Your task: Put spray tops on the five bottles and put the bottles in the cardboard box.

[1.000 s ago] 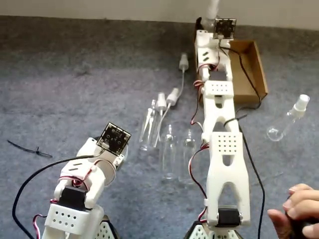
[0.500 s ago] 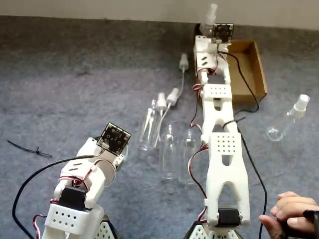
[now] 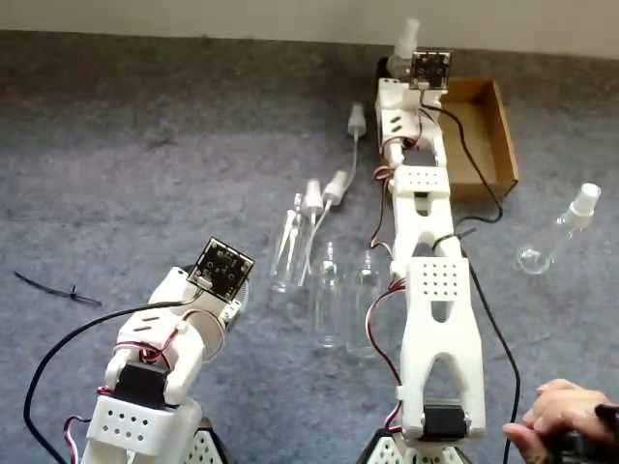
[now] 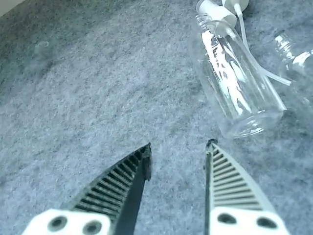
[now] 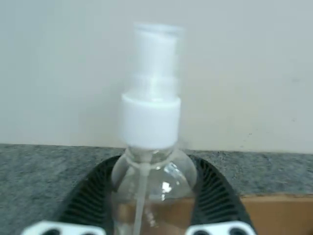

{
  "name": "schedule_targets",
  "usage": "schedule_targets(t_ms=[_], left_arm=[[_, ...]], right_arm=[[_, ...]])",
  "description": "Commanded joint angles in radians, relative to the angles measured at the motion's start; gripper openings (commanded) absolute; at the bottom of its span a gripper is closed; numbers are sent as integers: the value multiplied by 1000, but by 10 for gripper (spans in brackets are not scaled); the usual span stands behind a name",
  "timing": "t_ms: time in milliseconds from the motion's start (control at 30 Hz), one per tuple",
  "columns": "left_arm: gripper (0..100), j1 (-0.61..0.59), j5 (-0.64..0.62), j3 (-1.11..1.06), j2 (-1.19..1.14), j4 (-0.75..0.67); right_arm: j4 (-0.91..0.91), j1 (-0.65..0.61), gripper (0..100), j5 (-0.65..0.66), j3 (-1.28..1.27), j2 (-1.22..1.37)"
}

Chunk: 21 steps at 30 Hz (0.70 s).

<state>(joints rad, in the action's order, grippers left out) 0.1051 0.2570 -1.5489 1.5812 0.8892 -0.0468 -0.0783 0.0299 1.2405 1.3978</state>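
Hovering low over the grey desk [image 3: 145, 145] with the left hand [image 4: 177, 147] parted and empty, tips just short of a clear bottle [image 4: 239, 93] lying flat. Farther right, grips the capped bottle [image 5: 150, 127] snugly in the right hand [image 5: 154, 164], held up at the far left corner of the cardboard box [image 3: 484, 135], over it rather than beside it. Would drop into the box if let go here; likely to topple, being tall and round. Stands roughly upright, long axis vertical, spray top uppermost. Leaves a second capped bottle [image 3: 556, 237] flat at the far right, top pointing away from the arms.
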Motion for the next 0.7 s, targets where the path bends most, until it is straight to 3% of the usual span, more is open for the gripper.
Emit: schedule_targets(t_ms=[0,367,667], left_arm=[[178,-2,5,7,2,-18],[178,-2,5,7,2,-18],[178,-2,5,7,2,-20]], right_arm=[[-4,15,162,12,5,-24],[-4,13,190,12,7,-27],[-142,16,192,12,15,-31]])
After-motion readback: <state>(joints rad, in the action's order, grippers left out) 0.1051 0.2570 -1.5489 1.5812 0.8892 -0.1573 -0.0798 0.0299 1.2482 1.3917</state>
